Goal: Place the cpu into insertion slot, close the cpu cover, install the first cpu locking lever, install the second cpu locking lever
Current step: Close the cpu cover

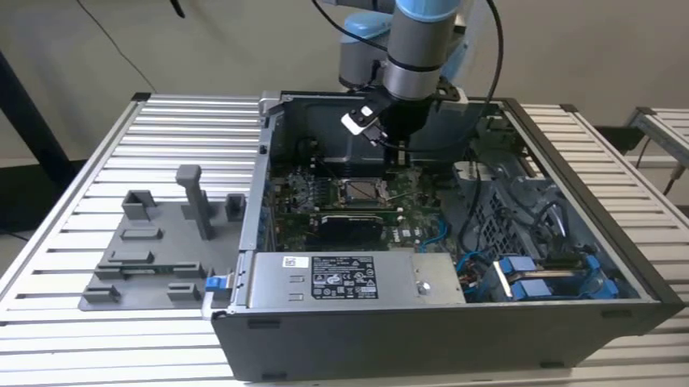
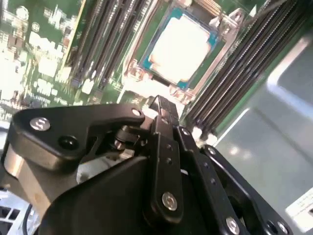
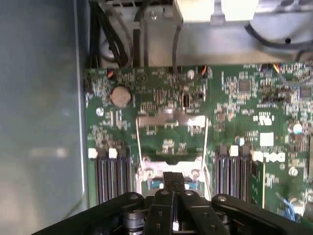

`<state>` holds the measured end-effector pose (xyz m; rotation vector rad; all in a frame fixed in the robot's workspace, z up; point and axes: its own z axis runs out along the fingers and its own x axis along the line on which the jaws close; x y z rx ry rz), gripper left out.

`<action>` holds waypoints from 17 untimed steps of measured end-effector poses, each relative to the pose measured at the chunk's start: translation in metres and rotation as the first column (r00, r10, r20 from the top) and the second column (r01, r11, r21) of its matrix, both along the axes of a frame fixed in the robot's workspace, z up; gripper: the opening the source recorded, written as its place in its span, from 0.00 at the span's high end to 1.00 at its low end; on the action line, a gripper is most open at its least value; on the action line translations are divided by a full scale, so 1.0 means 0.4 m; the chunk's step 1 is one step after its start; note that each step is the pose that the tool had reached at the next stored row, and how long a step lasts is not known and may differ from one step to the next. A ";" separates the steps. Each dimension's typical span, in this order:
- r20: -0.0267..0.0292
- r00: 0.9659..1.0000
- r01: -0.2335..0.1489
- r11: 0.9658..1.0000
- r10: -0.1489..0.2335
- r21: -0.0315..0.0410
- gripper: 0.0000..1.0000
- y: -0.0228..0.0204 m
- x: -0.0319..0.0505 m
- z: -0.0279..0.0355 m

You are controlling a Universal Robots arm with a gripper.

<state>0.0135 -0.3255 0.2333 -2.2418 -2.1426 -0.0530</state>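
**Chip seated, cover standing open**

The cpu (image 2: 180, 45) already lies in the insertion slot (image 2: 133, 72), silvery top up, just below and ahead of the pincer (image 2: 164, 104). The pincer hangs low over the green circuit board (image 3: 244, 112) inside the open computer case (image 1: 356, 339), which sits on the slatted surface (image 1: 161, 137). Its fingers look clenched together, with nothing visible between them. In the first wrist view the cpu cover (image 3: 171, 121) stands raised at the far edge of the slot, beyond the pincer's tip. Two thin locking levers (image 3: 139, 147) run along either side of the slot, apparently unlatched.

Placing the cpu seems done, and I judge that closing the cover is the step in hand. That move calls for the clenched tip to reach past the cpu, get behind the raised plate and press it down flat over the slot. It must do so without dragging across the cpu's top or catching a loose lever.
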 end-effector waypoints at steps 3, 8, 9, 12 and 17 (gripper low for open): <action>-0.010 1.000 0.000 1.000 0.000 0.000 0.89 0.000 0.031 0.000; -0.018 1.000 0.000 1.000 0.000 0.002 0.89 -0.002 0.050 0.000; -0.018 1.000 0.000 1.000 0.000 0.002 0.89 -0.002 0.050 0.000; -0.022 1.000 0.000 1.000 0.000 0.002 0.89 -0.002 0.053 0.000; -0.062 0.998 0.000 1.000 0.000 0.002 0.89 -0.005 0.080 0.001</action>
